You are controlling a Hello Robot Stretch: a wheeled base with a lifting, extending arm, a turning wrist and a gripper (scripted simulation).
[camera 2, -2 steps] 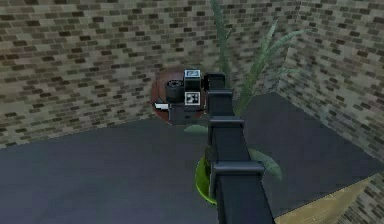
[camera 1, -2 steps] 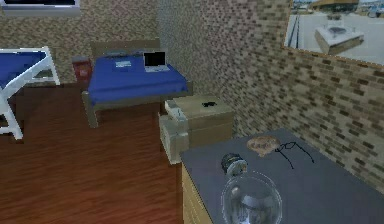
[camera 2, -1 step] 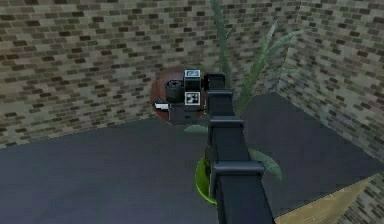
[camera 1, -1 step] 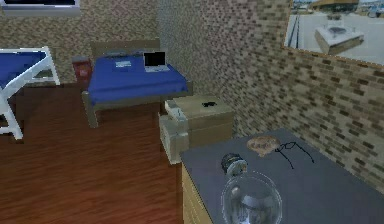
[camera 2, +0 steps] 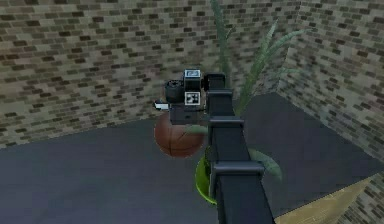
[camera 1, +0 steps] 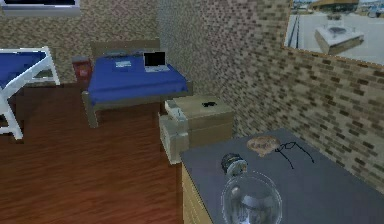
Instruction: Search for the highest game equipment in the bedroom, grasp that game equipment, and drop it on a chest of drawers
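A reddish-brown ball (camera 2: 180,137), like a basketball, shows just under my gripper (camera 2: 162,103) in the arm side view, over a dark grey top (camera 2: 80,180). I cannot tell whether it rests on that top or hangs from the fingers, so I cannot tell whether the gripper holds anything. The arm (camera 2: 235,165) rises from the bottom edge, with its white marker squares (camera 2: 192,90) at the far end. In the forward view a grey-topped chest of drawers (camera 1: 330,185) stands at the lower right.
A green potted plant (camera 2: 205,178) stands beside the arm, leaves against the brick corner. On the chest top lie a glass vase (camera 1: 250,198), eyeglasses (camera 1: 294,152) and a brown object (camera 1: 262,145). Beyond stand a wooden box (camera 1: 198,125), a blue bed (camera 1: 135,82) with a laptop (camera 1: 155,62), and another bed (camera 1: 20,70).
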